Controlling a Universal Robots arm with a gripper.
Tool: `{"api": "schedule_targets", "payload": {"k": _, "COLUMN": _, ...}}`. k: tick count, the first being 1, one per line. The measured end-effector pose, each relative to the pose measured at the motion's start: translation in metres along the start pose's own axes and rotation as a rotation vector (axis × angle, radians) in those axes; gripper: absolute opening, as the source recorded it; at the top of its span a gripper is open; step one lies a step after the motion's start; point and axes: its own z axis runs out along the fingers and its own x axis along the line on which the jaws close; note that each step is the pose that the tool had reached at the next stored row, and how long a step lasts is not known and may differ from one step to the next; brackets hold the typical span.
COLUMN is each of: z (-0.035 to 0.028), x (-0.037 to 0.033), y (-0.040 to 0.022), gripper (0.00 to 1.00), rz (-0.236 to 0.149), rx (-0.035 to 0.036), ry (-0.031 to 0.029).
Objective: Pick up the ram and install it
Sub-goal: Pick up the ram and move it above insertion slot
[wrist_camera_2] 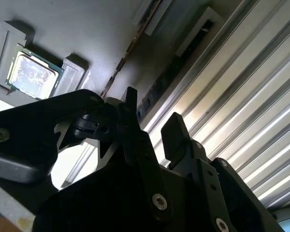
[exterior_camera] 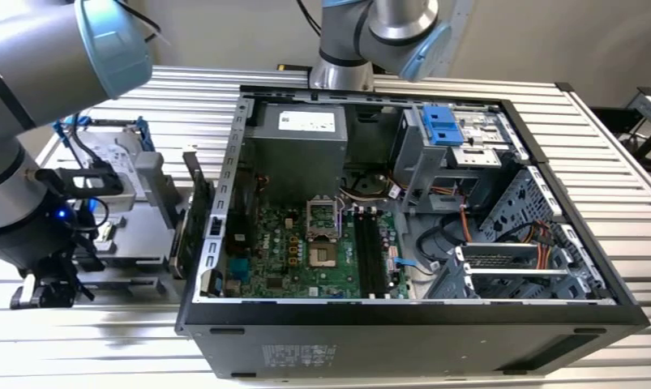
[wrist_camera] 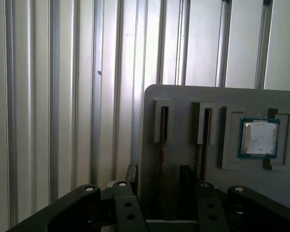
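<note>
Grey plastic, the holder (exterior_camera: 150,188) lies on the ribbed metal table (exterior_camera: 612,146) and serves here as the landmark. In the exterior view the gripper (exterior_camera: 49,290) hangs low at the holder's edge, on the exterior view's left. In both wrist views the fingers (wrist_camera: 186,178) are released, with a clear gap between them and nothing inside it.

The first wrist view shows two narrow slots in the holder. A thin stick stands edge-on in one of them, and I judge it to be the ram (wrist_camera: 164,123). It is in line with the gap between the fingers. Beside the slots, a square processor chip (wrist_camera: 258,137) rests in its own pocket of the holder.

On the exterior view's right of the holder, just beside it, stands the open computer case (exterior_camera: 412,340). Its long black memory slots (exterior_camera: 370,251) are well apart from the holder.

The step in hand seems to be the approach for the pick; the ram is not yet taken. The grasp calls for the fingers to be square over the thin edge, without touching the holder's walls.
</note>
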Motion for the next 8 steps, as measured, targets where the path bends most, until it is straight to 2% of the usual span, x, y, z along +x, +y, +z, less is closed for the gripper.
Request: {"api": "schedule_targets", "payload": {"k": 8, "z": 0.0072, "x": -0.0015, "y": 0.001, "gripper": 1.0, "rz": 0.001, "rx": -0.0002, "ry": 0.0062}}
